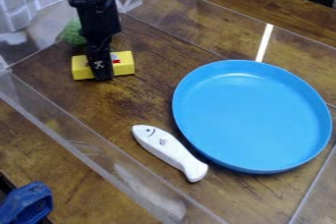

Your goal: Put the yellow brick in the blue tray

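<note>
The yellow brick (105, 66) is bright yellow with a bit of red on top. The blue tray (252, 116) is plain bright blue all over. The gripper (98, 63) is black. The fish-shaped toy (170, 151) is white with small dark marks. The table (171, 41) is dark brown wood with streaky grain. A bumpy thing (71, 33) is green.

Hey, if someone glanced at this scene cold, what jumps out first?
The big blue tray dominates the right side of the wooden table, with nothing in it. At upper left, the black gripper points down over the yellow brick, its fingers astride it. A white fish-shaped toy lies near the tray's lower-left rim.
</note>
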Motion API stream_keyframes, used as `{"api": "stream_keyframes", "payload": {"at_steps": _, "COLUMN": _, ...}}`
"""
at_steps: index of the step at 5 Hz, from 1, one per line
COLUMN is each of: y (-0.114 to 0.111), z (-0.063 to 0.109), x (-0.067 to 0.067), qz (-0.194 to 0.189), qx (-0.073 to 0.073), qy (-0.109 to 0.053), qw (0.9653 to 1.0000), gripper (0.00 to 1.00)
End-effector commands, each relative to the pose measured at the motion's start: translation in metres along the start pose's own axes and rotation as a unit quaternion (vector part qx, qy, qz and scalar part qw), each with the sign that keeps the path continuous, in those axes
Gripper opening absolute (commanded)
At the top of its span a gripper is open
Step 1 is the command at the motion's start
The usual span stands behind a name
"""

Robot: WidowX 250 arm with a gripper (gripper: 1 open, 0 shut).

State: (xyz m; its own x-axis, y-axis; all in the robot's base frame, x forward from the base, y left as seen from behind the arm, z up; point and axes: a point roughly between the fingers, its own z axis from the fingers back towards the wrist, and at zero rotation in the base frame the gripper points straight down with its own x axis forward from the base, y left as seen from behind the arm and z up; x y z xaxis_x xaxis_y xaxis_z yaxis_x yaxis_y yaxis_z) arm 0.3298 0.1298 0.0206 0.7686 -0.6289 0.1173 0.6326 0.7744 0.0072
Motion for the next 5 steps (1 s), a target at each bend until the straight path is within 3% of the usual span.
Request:
{"api": "stream_keyframes", "payload": {"at_steps": 1, "y": 0.000, "z": 0.006, "x": 0.003, "qz": 0.006, "qx": 0.002, "qy": 0.003, "qw": 1.0000, "gripper": 0.00}}
{"api": "stream_keyframes", "payload": {"at_steps": 5, "y": 0.003, "z": 0.016, "x": 0.012, "qz": 0.017, "qx": 0.013, "qy": 0.005, "qw": 0.9998, "gripper": 0.00}}
